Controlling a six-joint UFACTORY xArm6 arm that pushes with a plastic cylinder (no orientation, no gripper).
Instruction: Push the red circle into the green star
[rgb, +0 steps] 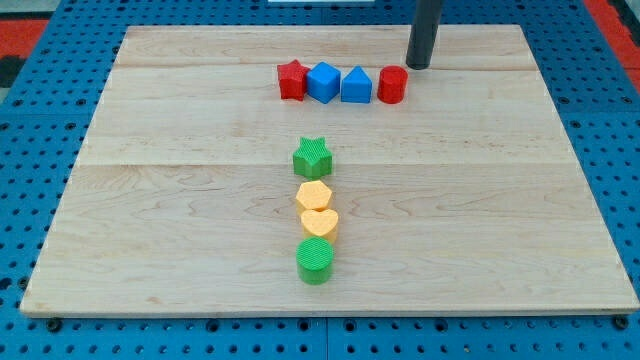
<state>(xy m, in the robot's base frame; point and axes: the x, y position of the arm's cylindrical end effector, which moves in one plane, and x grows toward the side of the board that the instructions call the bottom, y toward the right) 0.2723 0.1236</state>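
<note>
Your tip (418, 66), a bare rod w/ nothing to grip, sits just up-right of the red circle (392, 85); push down-left toward the green star (312, 157), keeping clear of the blue block (356, 85) beside it.

My tip (418, 66) near the red circle (392, 85) at the desk's (180, 120) top.
The tip sits just above-right of the red circle, which ends a row with two blue blocks (339, 83) and a red star (291, 79); the green star (312, 157) lies well below, heading a column.
</note>
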